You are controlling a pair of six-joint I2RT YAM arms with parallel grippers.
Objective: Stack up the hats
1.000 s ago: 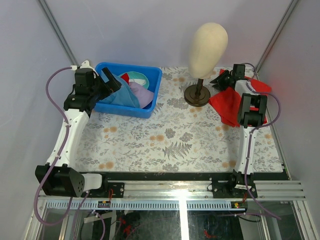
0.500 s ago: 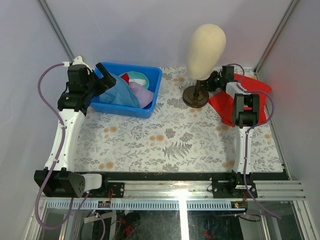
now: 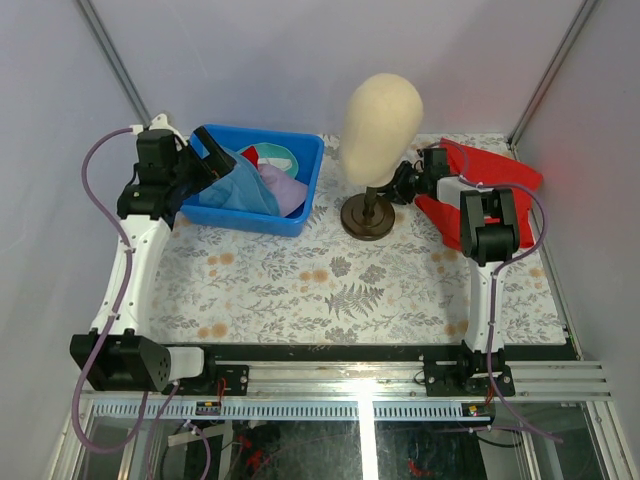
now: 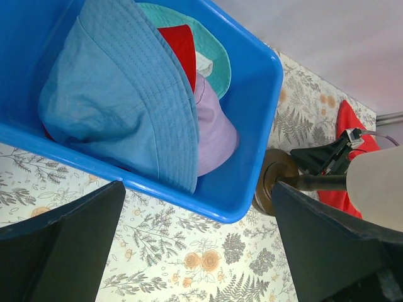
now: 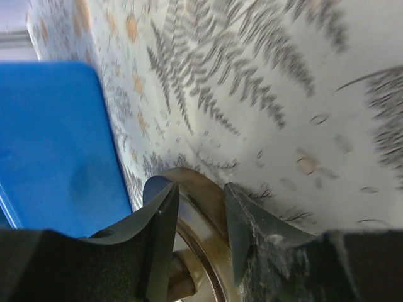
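Note:
Several hats lie piled in the blue bin (image 3: pixel 312 172) at the back left: a blue hat (image 3: pixel 235 185) (image 4: pixel 119 94) on top, a pale lilac hat (image 3: pixel 287 190) (image 4: pixel 215 135), a teal hat (image 3: pixel 282 158) (image 4: pixel 213 60) and a red hat (image 3: pixel 250 154) (image 4: pixel 181 44). My left gripper (image 3: pixel 213 160) (image 4: pixel 196 189) hangs wide open over the bin's near rim, holding nothing. My right gripper (image 3: pixel 405 183) (image 5: pixel 201 189) lies low on its side, its fingers (image 5: pixel 165 217) clamped over the rim of the mannequin stand's brown base (image 5: pixel 203 211) (image 3: pixel 366 218).
The beige mannequin head (image 3: pixel 380 125) (image 4: pixel 378 182) stands on its stand at the back centre, just right of the bin (image 4: pixel 255 157). A flat red cloth (image 3: pixel 492 176) (image 4: pixel 345 129) lies at the back right under the right arm. Flowered cloth covers the table (image 3: pixel 330 280).
The right gripper has moved left, and the mannequin head and its stand have slid left with it, nearer the bin. The left arm drew back slightly, then stayed still.

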